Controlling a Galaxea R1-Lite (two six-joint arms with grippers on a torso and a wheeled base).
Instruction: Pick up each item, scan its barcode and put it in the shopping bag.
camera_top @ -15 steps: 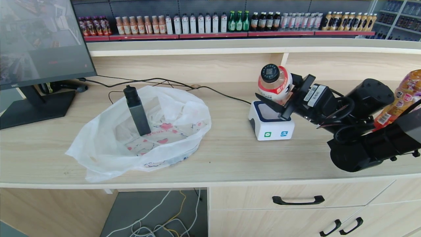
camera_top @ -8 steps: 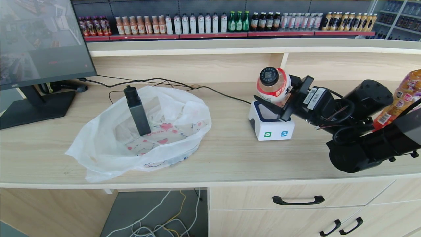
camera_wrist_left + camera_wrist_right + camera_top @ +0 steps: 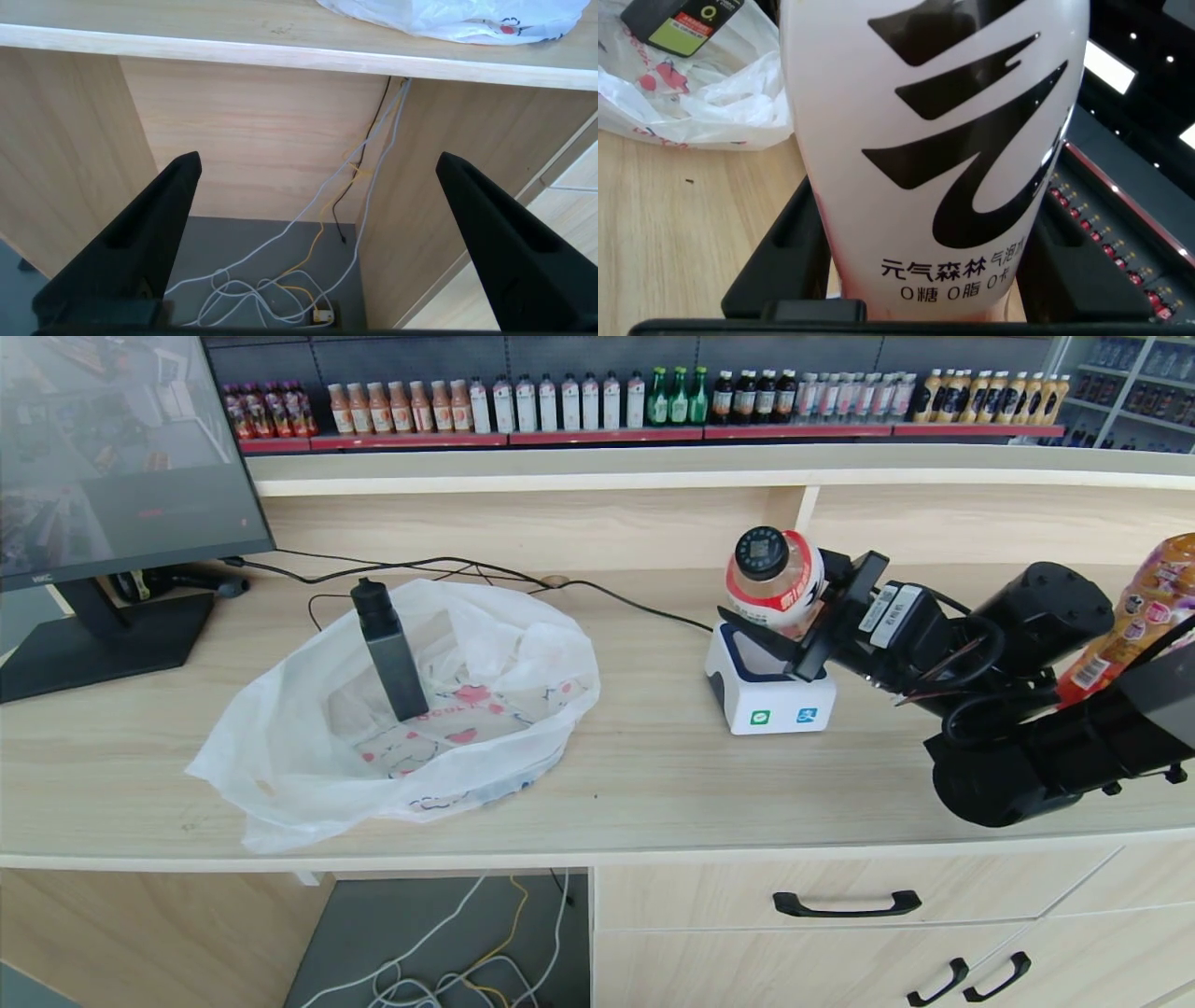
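Holding a white bottle point(image 3: 780, 569) tilted just above the scanner point(image 3: 775, 705), the right gripper point(image 3: 775, 595) has its fingers point(image 3: 766, 639) clamped on its body. The left wrist view adds the left gripper point(image 3: 318, 163) in front of the table point(image 3: 187, 42) edge, fingers point(image 3: 140, 243) wide apart over loose cables point(image 3: 308, 252). The shopping bag point(image 3: 280, 747) lies open on the table, well apart from the scanner.

bright, even light; soft shadows
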